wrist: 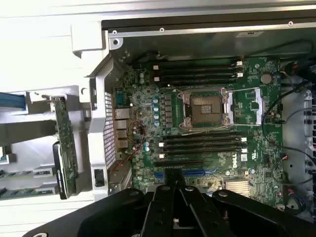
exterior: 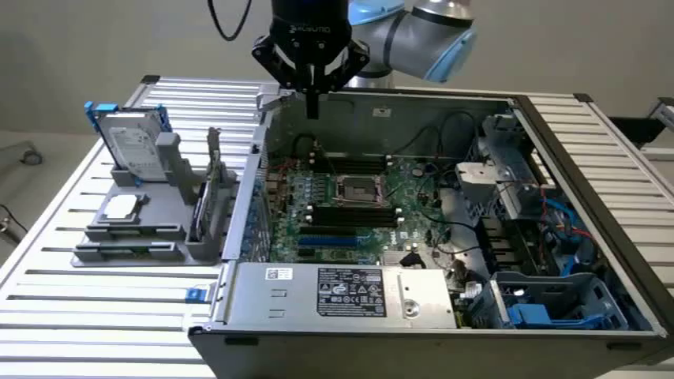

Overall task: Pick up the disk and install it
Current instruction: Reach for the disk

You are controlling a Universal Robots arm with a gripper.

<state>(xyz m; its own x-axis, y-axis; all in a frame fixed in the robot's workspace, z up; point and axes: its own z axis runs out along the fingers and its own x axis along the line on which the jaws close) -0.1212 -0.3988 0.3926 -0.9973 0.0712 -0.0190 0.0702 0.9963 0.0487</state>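
Note:
The disk stands upright in a grey holder on the slatted table, at the exterior view's left. It is silver-grey with a white label and a blue carrier frame. A blue strip of that frame appears at the edge of the wrist view. My gripper hangs above the open computer case, well apart from the disk. Its fingers point down, pressed together with nothing between them. Below them lies the green motherboard.
A small square silver chip lies on the holder, and a green card stands in it. The blue plastic drive cage sits in the case's near corner at the exterior view's right. Cables and a power supply crowd the case.

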